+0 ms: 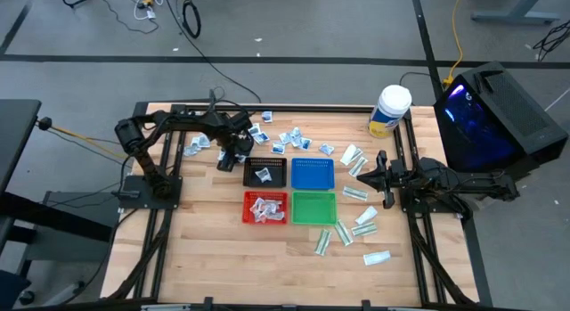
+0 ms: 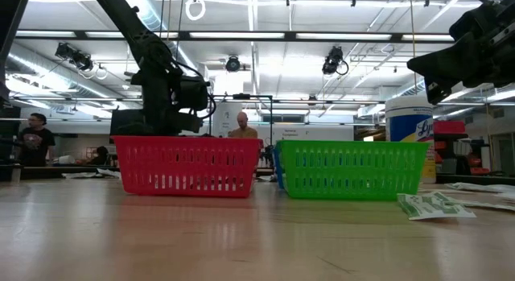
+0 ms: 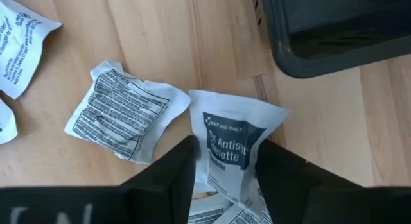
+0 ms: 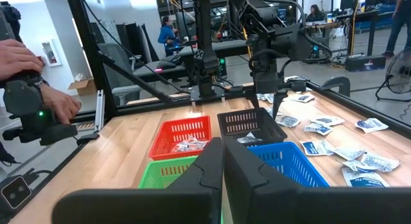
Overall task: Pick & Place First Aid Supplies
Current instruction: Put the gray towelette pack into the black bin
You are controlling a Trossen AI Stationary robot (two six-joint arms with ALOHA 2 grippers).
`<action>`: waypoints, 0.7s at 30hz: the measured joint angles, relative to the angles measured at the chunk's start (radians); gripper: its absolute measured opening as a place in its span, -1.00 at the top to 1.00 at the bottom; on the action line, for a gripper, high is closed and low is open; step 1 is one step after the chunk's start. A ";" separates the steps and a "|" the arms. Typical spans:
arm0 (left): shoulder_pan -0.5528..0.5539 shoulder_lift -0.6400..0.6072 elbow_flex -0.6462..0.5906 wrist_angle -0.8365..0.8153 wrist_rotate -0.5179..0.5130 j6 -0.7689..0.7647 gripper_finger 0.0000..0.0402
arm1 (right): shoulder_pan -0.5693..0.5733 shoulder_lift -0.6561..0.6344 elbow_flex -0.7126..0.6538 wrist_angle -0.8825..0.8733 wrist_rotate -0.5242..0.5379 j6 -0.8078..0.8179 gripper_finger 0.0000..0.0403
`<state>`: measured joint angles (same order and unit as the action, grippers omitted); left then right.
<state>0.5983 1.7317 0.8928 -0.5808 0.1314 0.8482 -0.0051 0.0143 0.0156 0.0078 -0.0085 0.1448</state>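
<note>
Packets of first aid supplies lie scattered on the table [image 1: 205, 257]; the one in play is a squarish white packet with blue print [image 3: 232, 144], on the wood just beside the black tray [image 3: 334, 31]. Seen from the left wrist, the left claw [image 3: 225, 179] has its 2 fingers either side of this packet, closing on it, though I cannot tell whether they grip it yet.

To do this step well, I would let the fingers finish closing on the packet's middle before lifting, so the thin wrapper does not slip or fold out. A crumpled packet with black print [image 3: 122, 115] lies just beside it, and more packets show under the fingers; lift straight up so only 1 comes away.

Farther out, the black tray already holds a packet, and the red tray [image 1: 265, 207] holds several. The blue tray [image 1: 313, 173] and green tray [image 1: 313, 207] look empty. Narrow white-and-green packets [image 1: 356, 159] lie beyond them.

The right claw [image 1: 378, 175] waits over the table's right edge, fingers pressed together, holding nothing.
</note>
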 joint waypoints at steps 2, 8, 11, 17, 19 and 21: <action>0.000 0.000 0.000 0.000 0.000 0.000 0.24 | 0.000 0.000 0.000 0.000 0.000 0.000 0.91; 0.000 0.000 0.000 0.000 0.000 0.000 0.29 | 0.000 0.000 0.000 0.000 0.000 0.000 0.91; 0.000 0.000 0.000 0.000 0.000 0.000 0.33 | 0.000 0.000 0.000 0.000 0.000 0.000 0.91; 0.000 0.000 0.000 -0.001 -0.001 0.000 0.39 | 0.000 0.000 0.000 0.000 0.000 0.000 0.91; 0.000 0.000 0.000 -0.001 -0.001 0.000 0.39 | 0.000 0.000 0.000 0.000 0.000 0.000 0.91; 0.000 0.000 0.000 -0.001 -0.002 0.000 0.39 | 0.000 0.000 0.000 0.000 0.000 0.000 0.91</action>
<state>0.5980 1.7317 0.8925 -0.5816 0.1296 0.8478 -0.0048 0.0143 0.0156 0.0078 -0.0082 0.1446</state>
